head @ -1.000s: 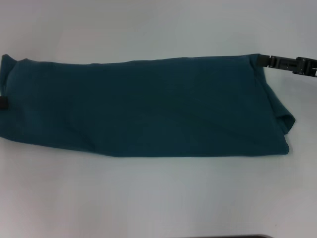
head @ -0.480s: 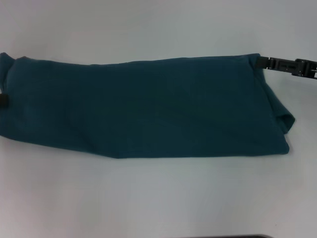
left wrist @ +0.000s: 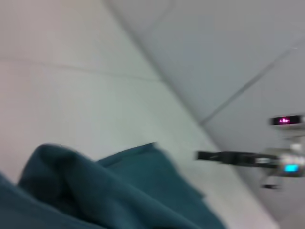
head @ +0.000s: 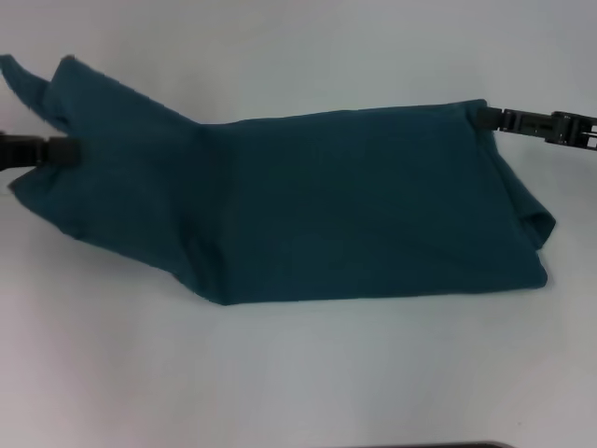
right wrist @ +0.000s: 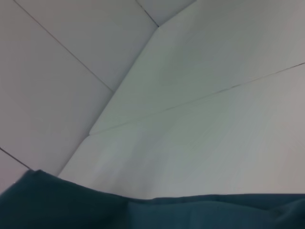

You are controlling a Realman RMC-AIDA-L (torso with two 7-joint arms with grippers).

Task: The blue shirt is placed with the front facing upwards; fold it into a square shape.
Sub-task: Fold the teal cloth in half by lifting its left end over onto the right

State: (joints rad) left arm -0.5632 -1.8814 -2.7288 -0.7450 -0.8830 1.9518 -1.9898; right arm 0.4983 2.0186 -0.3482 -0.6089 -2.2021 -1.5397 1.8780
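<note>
The blue shirt [head: 317,205] lies as a long folded band across the white table, with no lettering showing. My left gripper [head: 67,149] is shut on the shirt's left end and holds it raised off the table, with a corner of cloth sticking up. My right gripper [head: 487,117] is open at the shirt's far right corner, low at the table. The shirt fills the near part of the left wrist view [left wrist: 119,195], where the right gripper [left wrist: 209,155] shows far off. The shirt's edge also shows in the right wrist view [right wrist: 143,212].
The white table [head: 298,373] extends in front of and behind the shirt. A dark edge shows at the bottom of the head view [head: 448,445]. The wrist views show pale wall panels beyond the table.
My left gripper has lifted the shirt's left end up and inward to the right; the cloth there now rises off the table. The right gripper and right end have stayed put.
</note>
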